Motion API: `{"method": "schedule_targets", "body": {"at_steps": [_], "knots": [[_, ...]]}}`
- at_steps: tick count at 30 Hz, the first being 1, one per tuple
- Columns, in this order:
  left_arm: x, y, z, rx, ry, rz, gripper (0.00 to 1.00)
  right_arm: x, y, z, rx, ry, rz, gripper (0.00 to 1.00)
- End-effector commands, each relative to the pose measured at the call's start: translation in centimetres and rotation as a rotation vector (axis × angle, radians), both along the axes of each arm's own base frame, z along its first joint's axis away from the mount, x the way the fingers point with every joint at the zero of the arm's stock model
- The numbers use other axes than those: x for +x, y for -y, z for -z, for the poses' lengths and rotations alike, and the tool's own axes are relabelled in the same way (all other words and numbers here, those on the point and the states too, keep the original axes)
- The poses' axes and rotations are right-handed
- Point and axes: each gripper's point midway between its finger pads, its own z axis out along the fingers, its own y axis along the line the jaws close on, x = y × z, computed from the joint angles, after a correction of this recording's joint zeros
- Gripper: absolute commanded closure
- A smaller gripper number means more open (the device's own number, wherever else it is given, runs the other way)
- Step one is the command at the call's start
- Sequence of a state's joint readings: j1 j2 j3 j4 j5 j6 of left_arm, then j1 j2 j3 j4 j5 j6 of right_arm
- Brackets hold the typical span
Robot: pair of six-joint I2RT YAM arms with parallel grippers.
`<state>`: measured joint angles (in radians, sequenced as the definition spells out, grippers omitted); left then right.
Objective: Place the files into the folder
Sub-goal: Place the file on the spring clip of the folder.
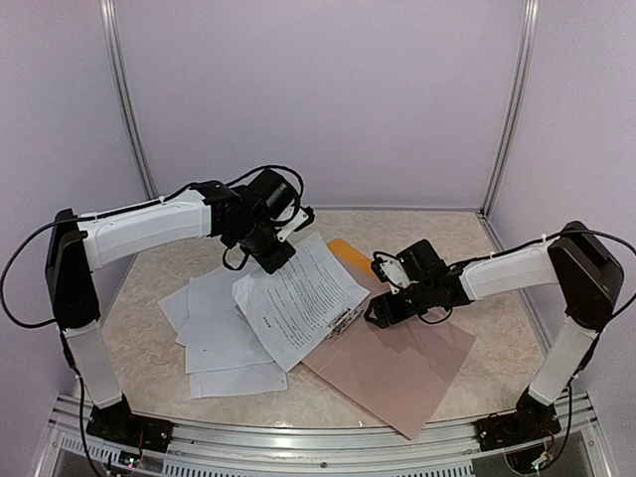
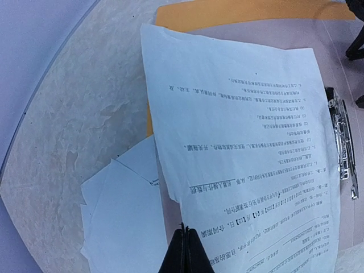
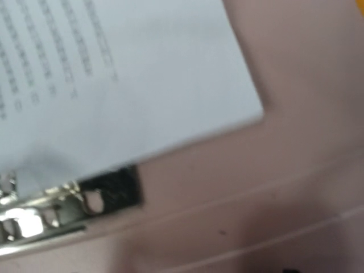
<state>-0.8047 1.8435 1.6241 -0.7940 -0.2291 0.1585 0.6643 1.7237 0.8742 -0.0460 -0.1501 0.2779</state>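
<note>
A pale marbled counter (image 1: pixel 467 248) is seen from above, with an arm reaching in from each near corner. The left pincer (image 1: pixel 266 256) sits toward the far left of the counter. Its two fingers are pressed tightly together on the edge of a printed sheet (image 1: pixel 298 298), which slopes down from the grip toward the counter's middle and covers part of the open orange folder (image 1: pixel 343 250). An orange strip of the folder shows past the sheet's far edge. In the left wrist view the folder's orange edge appears as a band above the sheet (image 2: pixel 244 142), with a metal clip (image 2: pixel 341 136) just beside the sheet's right edge. More loose white sheets (image 1: pixel 224 333) lie overlapping near the left edge. The right pincer (image 1: pixel 381 310) hovers close to the clip, over the folder's pinkish-brown inside (image 1: pixel 397 368), which runs toward the near edge. Its fingers are fairly wide apart.
</note>
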Motion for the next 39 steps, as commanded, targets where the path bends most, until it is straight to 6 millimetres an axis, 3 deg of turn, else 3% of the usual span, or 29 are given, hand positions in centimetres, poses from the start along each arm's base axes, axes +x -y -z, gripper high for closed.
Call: {"method": "schedule_targets", "body": {"at_steps": [1, 18, 26, 39], "knots": [[0.9, 0.7, -0.6, -0.073, -0.006, -0.05, 1.0, 0.4, 1.9, -0.7, -0.04, 0.008, 0.046, 0.26], [2.2, 1.9, 0.2, -0.115, -0.026, -0.065, 1.0, 1.3, 5.2, -2.2, -0.07, 0.034, 0.106, 0.26], [3.6, 1.6, 0.1, -0.144, -0.024, -0.108, 1.0, 1.4, 5.4, -2.3, -0.068, 0.033, 0.107, 0.26], [3.1, 2.8, 1.4, -0.135, -0.059, -0.036, 1.0, 1.2, 5.2, -1.8, -0.056, 0.02, 0.1, 0.25]]}}
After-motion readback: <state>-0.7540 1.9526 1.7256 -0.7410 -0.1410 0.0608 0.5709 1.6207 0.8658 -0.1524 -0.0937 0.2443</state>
